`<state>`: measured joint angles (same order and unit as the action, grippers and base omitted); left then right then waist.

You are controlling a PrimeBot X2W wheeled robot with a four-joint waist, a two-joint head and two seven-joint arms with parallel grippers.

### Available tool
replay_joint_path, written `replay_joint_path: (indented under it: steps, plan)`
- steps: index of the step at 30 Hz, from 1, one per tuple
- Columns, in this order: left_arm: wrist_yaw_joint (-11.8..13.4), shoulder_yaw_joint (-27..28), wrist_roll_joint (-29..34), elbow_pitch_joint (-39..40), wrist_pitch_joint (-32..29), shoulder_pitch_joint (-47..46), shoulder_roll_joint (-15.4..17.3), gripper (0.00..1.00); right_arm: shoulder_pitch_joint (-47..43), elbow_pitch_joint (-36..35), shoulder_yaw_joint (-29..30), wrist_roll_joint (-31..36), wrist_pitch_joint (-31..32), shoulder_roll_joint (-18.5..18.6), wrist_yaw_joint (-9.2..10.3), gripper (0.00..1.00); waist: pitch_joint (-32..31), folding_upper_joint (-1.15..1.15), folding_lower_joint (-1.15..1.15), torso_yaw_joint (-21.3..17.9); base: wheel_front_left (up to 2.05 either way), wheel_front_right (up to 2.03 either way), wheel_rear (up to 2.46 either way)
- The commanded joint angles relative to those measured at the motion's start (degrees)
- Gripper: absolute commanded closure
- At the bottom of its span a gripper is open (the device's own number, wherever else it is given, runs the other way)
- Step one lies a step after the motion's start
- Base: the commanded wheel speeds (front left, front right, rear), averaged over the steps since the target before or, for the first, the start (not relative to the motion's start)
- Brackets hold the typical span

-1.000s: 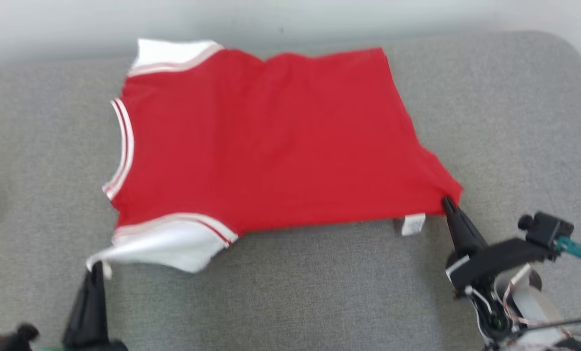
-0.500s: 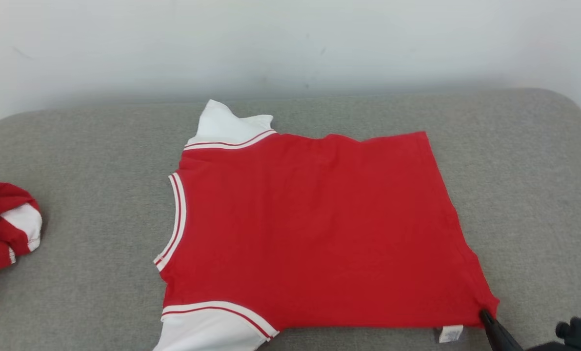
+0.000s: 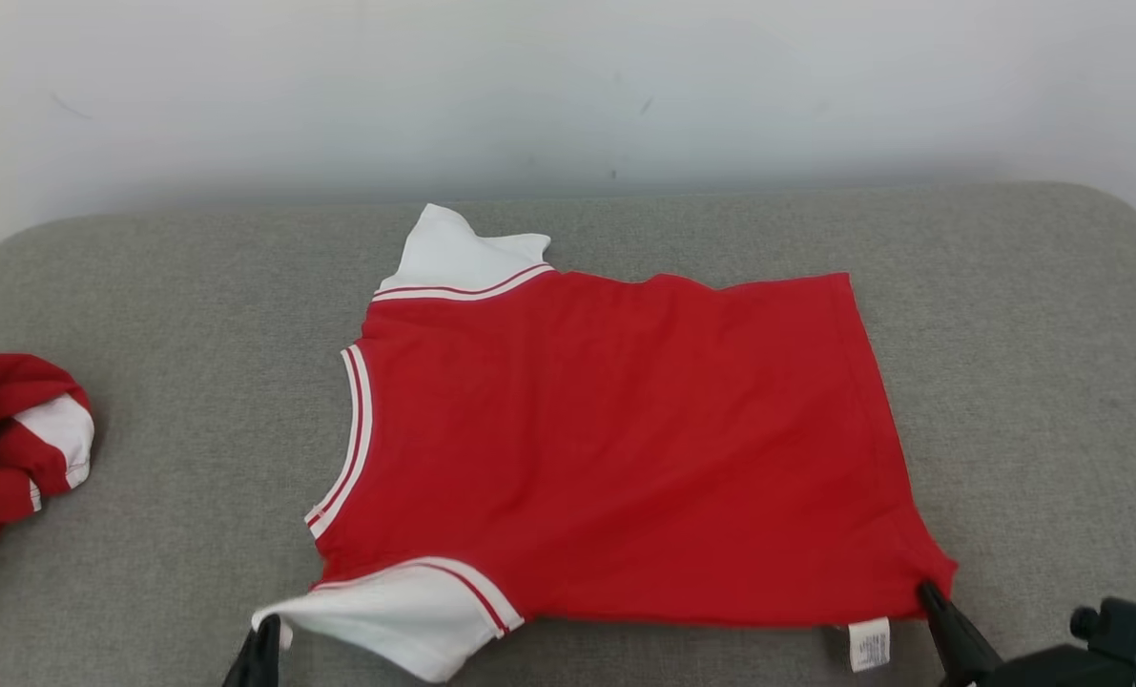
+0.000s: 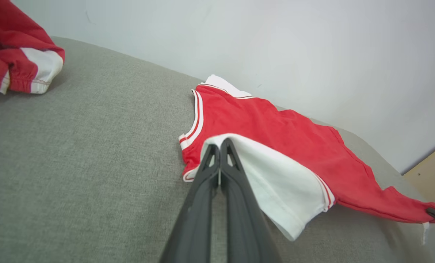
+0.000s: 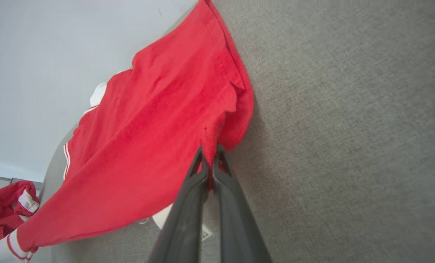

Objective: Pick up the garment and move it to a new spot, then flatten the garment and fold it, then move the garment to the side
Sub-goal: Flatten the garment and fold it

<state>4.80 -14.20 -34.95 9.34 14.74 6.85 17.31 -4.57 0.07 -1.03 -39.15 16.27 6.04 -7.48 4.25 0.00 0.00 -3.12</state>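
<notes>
The garment point(image 3: 615, 448) is a red T-shirt with white, red-striped sleeves, spread flat on the grey cushion, collar toward the left. My left gripper point(image 3: 267, 625) is shut on the edge of the near white sleeve point(image 4: 275, 179), which it holds slightly off the cushion; the left wrist view shows its fingertips point(image 4: 219, 146) pinching that white cloth. My right gripper point(image 3: 928, 590) is shut on the shirt's near hem corner point(image 5: 224, 131), lifting it a little. A white label point(image 3: 869, 644) hangs from the near hem.
The grey cushion point(image 3: 148, 572) ends at a white wall point(image 3: 568, 86) behind. A second crumpled red-and-white garment point(image 3: 10, 444) lies at the cushion's far left, and shows as well in the left wrist view point(image 4: 16, 54). Bare cushion lies to the right of the shirt.
The head camera tilted up, so the whole picture dropped. Both grippers stay shut on the sleeve and the hem corner; the near sleeve now stands lifted again at the bottom left.
</notes>
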Motion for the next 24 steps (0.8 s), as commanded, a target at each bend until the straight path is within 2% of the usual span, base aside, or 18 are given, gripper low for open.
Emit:
replay_joint_path:
  steps: [1,4,13,17,24]
  plan:
    - [-0.71,0.04,0.83,-0.30,-0.45,-1.82,0.93,1.00,1.34,-0.22,0.05,0.84,0.40,-0.16,-0.03,1.00,0.21,0.00,0.00,-0.36,0.00,0.00,0.00]
    - [-2.17,-0.72,1.75,-2.05,-1.66,-5.68,2.08,1.00,3.66,0.42,0.45,1.07,1.12,-1.04,-0.03,1.00,0.72,0.00,0.00,-0.76,0.00,0.00,0.00]
    - [-5.93,-4.18,2.47,-9.55,-3.99,-16.56,1.57,1.00,9.18,1.40,1.87,-0.09,2.35,-1.97,-0.03,1.00,1.97,0.00,0.00,-1.87,0.00,0.00,0.00]
    - [-7.92,-5.00,2.59,-15.19,-4.65,-21.49,1.94,1.00,12.60,4.15,2.64,-0.19,2.82,-2.27,-0.03,1.00,2.50,0.00,0.00,-2.71,0.00,0.00,0.00]
    - [-10.01,-6.38,3.23,-23.50,-3.98,-28.76,1.64,1.00,18.70,10.05,3.81,-0.48,4.00,-2.77,-0.03,1.00,3.69,0.00,0.00,-3.16,0.00,0.00,0.00]
